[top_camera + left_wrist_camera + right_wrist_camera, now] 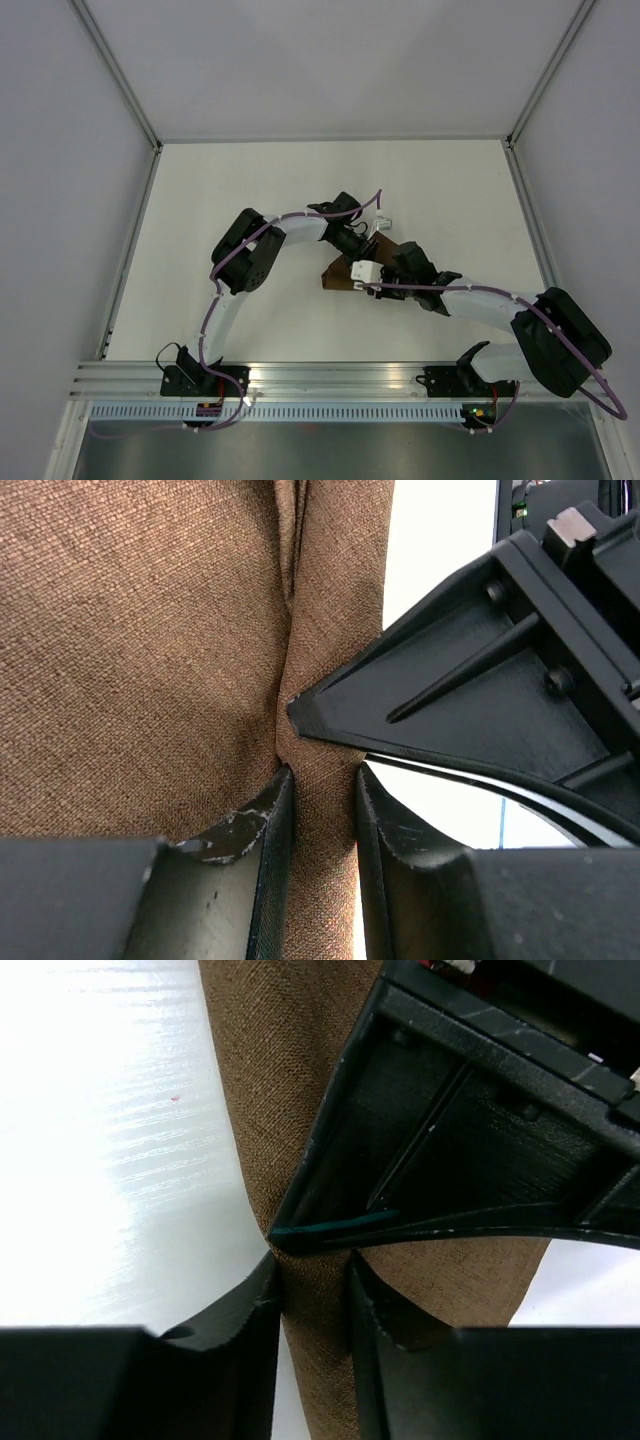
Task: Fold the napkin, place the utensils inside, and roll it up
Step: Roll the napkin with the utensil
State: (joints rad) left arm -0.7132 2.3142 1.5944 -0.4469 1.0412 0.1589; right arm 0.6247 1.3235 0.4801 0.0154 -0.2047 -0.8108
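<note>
While the left end effector (322, 780) pinches the napkin (150, 630), the right end effector (312, 1270) straddles it, grip unclear.

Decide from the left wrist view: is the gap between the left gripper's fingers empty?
No, a fold of the napkin sits between the left gripper's fingers.

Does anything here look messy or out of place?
Nothing spilled or broken. The napkin is bunched into a ridge, pinched by the left gripper and right gripper. A teal sliver is just the edge of the left gripper's finger.
</note>
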